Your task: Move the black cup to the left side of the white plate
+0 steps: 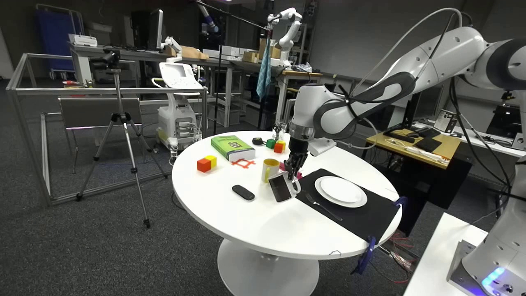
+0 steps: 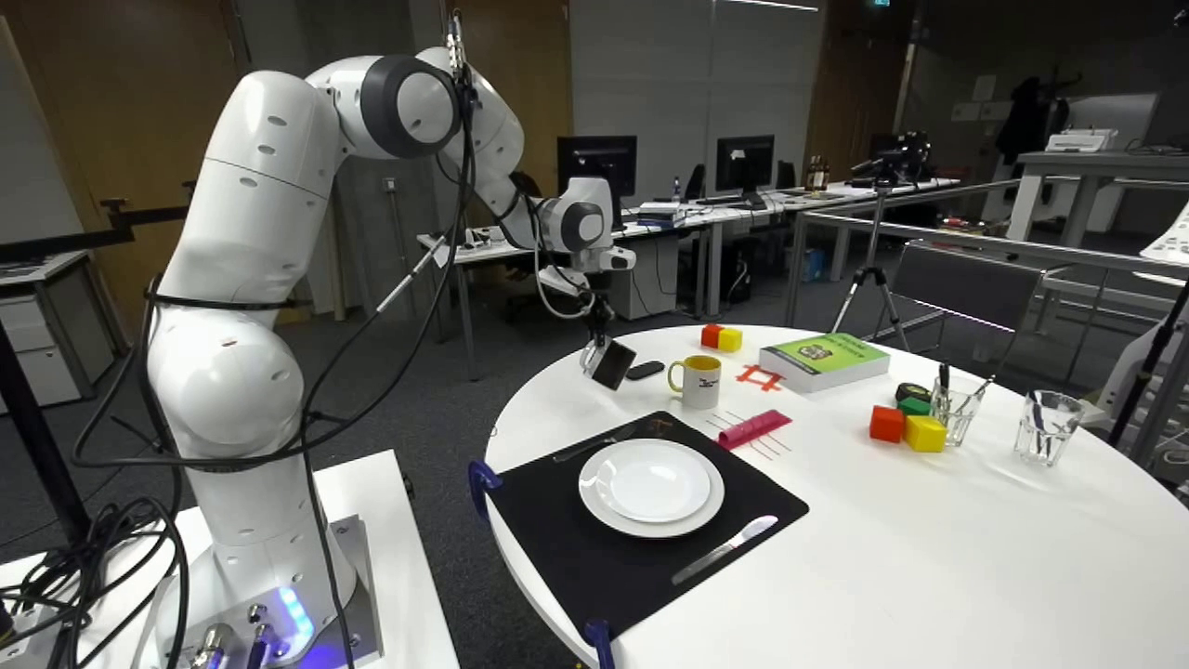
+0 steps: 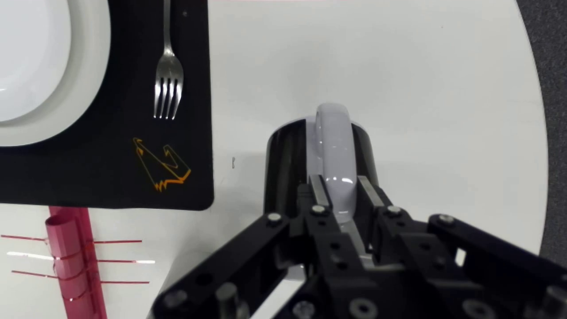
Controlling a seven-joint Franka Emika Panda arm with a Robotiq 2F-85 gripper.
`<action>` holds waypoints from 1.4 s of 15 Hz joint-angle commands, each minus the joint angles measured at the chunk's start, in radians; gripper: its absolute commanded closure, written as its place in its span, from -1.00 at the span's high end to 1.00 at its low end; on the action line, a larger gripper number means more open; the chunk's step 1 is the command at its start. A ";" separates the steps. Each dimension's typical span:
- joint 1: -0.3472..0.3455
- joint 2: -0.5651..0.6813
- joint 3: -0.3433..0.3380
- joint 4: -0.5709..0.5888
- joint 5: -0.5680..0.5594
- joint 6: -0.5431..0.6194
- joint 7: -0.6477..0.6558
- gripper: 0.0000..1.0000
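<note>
The black cup (image 1: 281, 188) has a white handle and white edges. It is tilted beside the dark mat, also in an exterior view (image 2: 613, 365) and the wrist view (image 3: 285, 164). My gripper (image 3: 343, 190) is shut on the cup's handle, with a finger on each side of it; it also shows in both exterior views (image 1: 292, 174) (image 2: 599, 339). I cannot tell whether the cup's lower edge touches the table. The white plate (image 2: 604, 511), with a smaller plate on it, lies on the mat, partly in the wrist view (image 3: 91, 35).
The black mat (image 2: 557, 520) also bears a fork (image 3: 168, 71) and a knife (image 2: 725, 550). A cream mug (image 2: 701, 386) and a flat black object (image 1: 243, 192) stand close to the cup. A pink roll (image 2: 754, 429), a green book (image 2: 825, 358), blocks and glasses (image 2: 1048, 427) are farther off.
</note>
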State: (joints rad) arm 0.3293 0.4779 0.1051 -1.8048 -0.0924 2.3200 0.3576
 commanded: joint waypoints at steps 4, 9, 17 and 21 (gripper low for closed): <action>-0.010 -0.162 -0.005 -0.129 -0.024 0.004 -0.015 -0.90; -0.042 -0.292 -0.012 -0.246 -0.035 0.024 -0.008 -0.90; -0.135 -0.508 -0.028 -0.459 -0.072 0.100 -0.004 -0.90; -0.201 -0.619 -0.040 -0.581 -0.083 0.168 -0.009 -0.90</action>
State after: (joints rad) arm 0.1741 -0.0048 0.0718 -2.2603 -0.1455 2.4199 0.3577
